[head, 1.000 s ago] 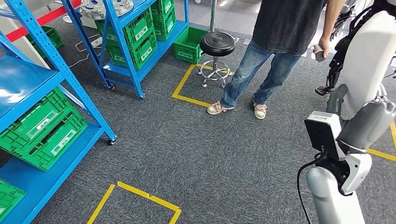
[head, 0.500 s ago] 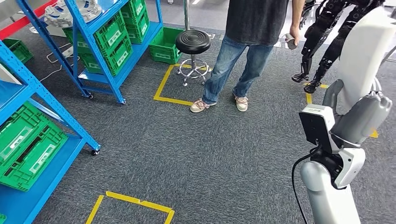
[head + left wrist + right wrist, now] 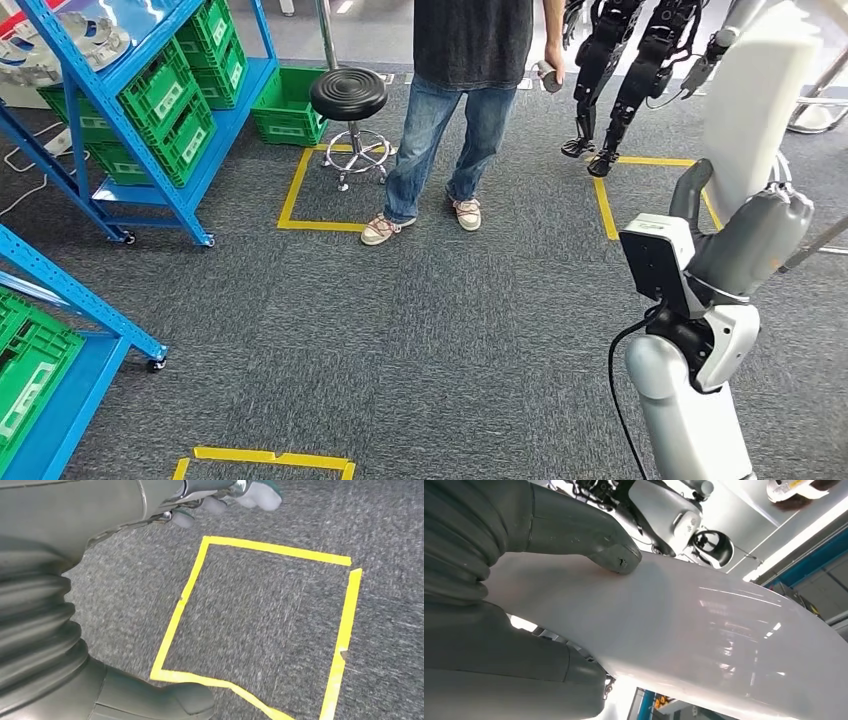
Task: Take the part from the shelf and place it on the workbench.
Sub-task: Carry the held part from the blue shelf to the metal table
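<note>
At the right edge of the head view, the right hand (image 3: pixel 745 245) grips the white part (image 3: pixel 755 110), a large smooth glossy shell rising toward the upper right corner. In the right wrist view the thumb presses on its curved face with fingers under its edge. It looks rigid and slippery, probably light for its size, so a hold across the edge suits it best. The left hand (image 3: pixel 220 495) hangs over the carpet, fingers loosely curled and apparently empty. Farther off, a person (image 3: pixel 460 100) stands beside a stool (image 3: pixel 348 95); blue shelving (image 3: pixel 130 90) fills the upper left.
</note>
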Available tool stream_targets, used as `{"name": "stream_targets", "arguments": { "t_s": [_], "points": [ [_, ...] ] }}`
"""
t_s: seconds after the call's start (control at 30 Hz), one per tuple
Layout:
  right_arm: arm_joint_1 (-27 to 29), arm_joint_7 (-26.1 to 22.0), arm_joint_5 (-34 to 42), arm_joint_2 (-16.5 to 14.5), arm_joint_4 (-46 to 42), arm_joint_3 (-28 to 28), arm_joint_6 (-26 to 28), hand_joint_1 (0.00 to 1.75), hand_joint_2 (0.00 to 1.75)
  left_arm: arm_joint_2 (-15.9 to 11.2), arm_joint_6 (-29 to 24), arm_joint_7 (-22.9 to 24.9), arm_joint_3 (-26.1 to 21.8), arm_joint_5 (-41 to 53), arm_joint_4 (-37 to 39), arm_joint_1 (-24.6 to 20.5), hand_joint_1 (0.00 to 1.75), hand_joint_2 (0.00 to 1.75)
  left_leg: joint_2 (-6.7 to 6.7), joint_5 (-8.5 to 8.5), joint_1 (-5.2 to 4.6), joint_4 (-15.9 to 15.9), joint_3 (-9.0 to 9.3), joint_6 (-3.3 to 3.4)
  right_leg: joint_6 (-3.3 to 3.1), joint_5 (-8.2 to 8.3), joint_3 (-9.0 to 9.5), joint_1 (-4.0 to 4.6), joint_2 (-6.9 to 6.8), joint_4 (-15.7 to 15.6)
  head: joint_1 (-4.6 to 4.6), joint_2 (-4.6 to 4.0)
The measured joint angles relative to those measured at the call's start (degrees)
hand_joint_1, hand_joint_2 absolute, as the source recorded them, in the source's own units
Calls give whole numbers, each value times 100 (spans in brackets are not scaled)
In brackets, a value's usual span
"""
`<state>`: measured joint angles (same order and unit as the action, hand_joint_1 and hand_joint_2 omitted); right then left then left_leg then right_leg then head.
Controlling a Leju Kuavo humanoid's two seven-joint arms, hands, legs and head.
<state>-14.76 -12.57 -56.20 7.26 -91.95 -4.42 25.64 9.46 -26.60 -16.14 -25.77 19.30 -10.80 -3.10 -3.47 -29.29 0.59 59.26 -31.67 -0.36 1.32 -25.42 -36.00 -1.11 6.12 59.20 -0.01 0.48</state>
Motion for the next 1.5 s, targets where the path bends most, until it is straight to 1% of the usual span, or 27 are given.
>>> {"name": "stream_targets", "arguments": {
  "t_s": [0.07,0.13,0.2,0.23,0.27,0.33,0.4,0.5,0.57,0.63,0.67,0.7,0.73,0.8,0.87,0.93,1.0,1.07,1.13,1.2,1.23,1.27,1.3,1.37,1.4,1.43,1.5],
  "points": [
    [-43,2,-27,-3,1,-7,3,175,175,5,0,-9,-5,3,-7,-1,0,175,138,43,2,-50,7,83,40,-159,-137,14,-234,254,29,0],
    [-81,3,-38,-7,4,-19,8,175,175,6,2,-9,-9,6,-9,4,0,175,281,51,-17,-60,-1,126,63,-506,-454,28,-495,925,57,0],
    [-80,6,-40,-11,16,-27,12,175,175,8,19,-9,-16,6,-5,9,0,175,426,44,-36,-49,-15,141,78,-706,-719,25,-542,1514,61,0],
    [-78,7,-44,-13,25,-30,12,175,175,9,32,-10,-21,3,-4,7,0,175,497,40,-41,-43,-19,143,76,-664,-712,26,-555,1534,62,0],
    [-83,7,-51,-15,32,-31,13,175,175,12,46,-12,-26,-2,-4,4,0,175,562,35,-44,-37,-20,141,67,-532,-583,28,-581,1322,62,0],
    [-112,7,-69,-16,43,-37,13,175,175,19,69,-19,-31,-13,-4,-6,0,175,672,17,-59,-23,-16,118,24,-239,-135,55,-754,545,63,0],
    [-146,5,-84,-22,50,-45,15,175,175,27,84,-25,-33,-20,-5,-11,0,175,758,-4,-78,-14,-6,71,-41,-129,118,100,-901,53,57,0],
    [-159,10,-107,-27,58,-52,19,175,175,40,87,-25,-37,-27,-7,-17,0,175,859,-22,-71,-35,20,-21,-139,-103,128,117,-801,-45,51,0],
    [-175,16,-123,-34,60,-57,20,175,175,42,89,-27,-40,-28,-9,-23,0,175,704,-174,-60,156,-53,-84,-205,-65,142,78,-714,-91,35,0],
    [-196,19,-138,-52,63,-69,19,175,175,40,104,-30,-43,-28,-6,-14,0,175,462,-523,-43,788,-327,-123,-245,-50,146,59,-627,-107,7,0],
    [-201,25,-147,-61,68,-74,14,175,175,40,129,-37,-44,-28,-3,-6,0,175,406,-683,-37,1162,-499,-135,-253,-49,143,60,-571,-106,-4,0],
    [-199,34,-157,-69,72,-79,7,175,175,40,166,-49,-45,-28,-1,3,0,175,384,-759,-32,1433,-629,-142,-255,-50,142,61,-513,-104,-10,0],
    [-196,50,-169,-74,76,-82,-2,175,175,39,210,-67,-46,-28,1,8,0,175,375,-723,-27,1512,-678,-146,-254,-50,142,60,-450,-98,-14,0],
    [-190,87,-202,-82,78,-83,-15,175,175,37,344,-124,-52,-25,1,10,0,175,315,-360,-5,1024,-470,-145,-240,-54,143,51,-321,-74,-20,0],
    [-185,113,-243,-92,75,-83,-18,175,175,33,486,-184,-65,-21,3,10,0,175,97,-72,28,304,-141,-136,-191,-65,123,44,-199,-31,-25,0],
    [-162,128,-271,-101,61,-83,-19,175,175,32,585,-231,-78,-20,6,8,0,175,-29,-37,28,27,-10,-98,-106,-46,78,37,-89,-17,-27,0],
    [-108,142,-281,-104,36,-81,-17,175,175,32,669,-292,-86,-20,7,5,0,175,65,-2,12,-7,0,-19,-23,-9,45,20,-17,-44,-26,0],
    [-71,159,-288,-104,15,-79,-10,175,175,26,724,-346,-91,-20,2,4,0,175,180,40,13,-57,12,69,22,-103,-35,28,-209,97,-4,0],
    [-61,172,-294,-106,4,-78,-6,175,175,21,736,-364,-93,-19,-3,8,0,175,306,50,3,-80,13,123,44,-429,-315,46,-474,696,23,0],
    [-42,176,-298,-108,0,-78,-9,175,175,20,734,-366,-93,-18,-2,15,0,175,443,40,-18,-76,9,144,58,-716,-655,45,-533,1423,34,0],
    [-32,178,-301,-108,0,-78,-10,175,175,20,733,-366,-93,-17,-1,15,0,175,511,35,-25,-74,9,148,58,-728,-718,46,-539,1568,38,0],
    [-27,176,-305,-108,-1,-78,-11,175,175,20,733,-366,-93,-15,-1,12,0,175,576,29,-30,-70,12,149,51,-635,-663,47,-553,1478,42,0],
    [-27,175,-310,-107,-2,-78,-11,175,175,20,732,-366,-94,-11,-2,7,0,175,635,20,-32,-64,18,146,38,-470,-496,50,-587,1175,44,0],
    [-33,173,-314,-107,-7,-78,-9,175,175,20,732,-367,-95,0,-3,0,0,175,737,-14,-52,-44,35,116,-7,-190,-63,83,-812,372,48,0],
    [-37,173,-313,-107,-11,-78,-5,175,175,20,732,-367,-96,7,-3,-1,0,175,782,-32,-64,-37,43,92,-36,-125,74,107,-897,108,47,0],
    [-38,172,-313,-107,-15,-78,2,175,175,20,732,-367,-96,15,-3,-1,0,175,825,-46,-76,-35,52,64,-65,-115,133,131,-950,-21,44,0],
    [-27,171,-313,-105,-31,-70,15,175,175,21,732,-366,-96,36,-5,-5,0,175,920,-64,-83,-52,79,9,-119,-107,123,143,-850,-42,37,0]
  ]
}}
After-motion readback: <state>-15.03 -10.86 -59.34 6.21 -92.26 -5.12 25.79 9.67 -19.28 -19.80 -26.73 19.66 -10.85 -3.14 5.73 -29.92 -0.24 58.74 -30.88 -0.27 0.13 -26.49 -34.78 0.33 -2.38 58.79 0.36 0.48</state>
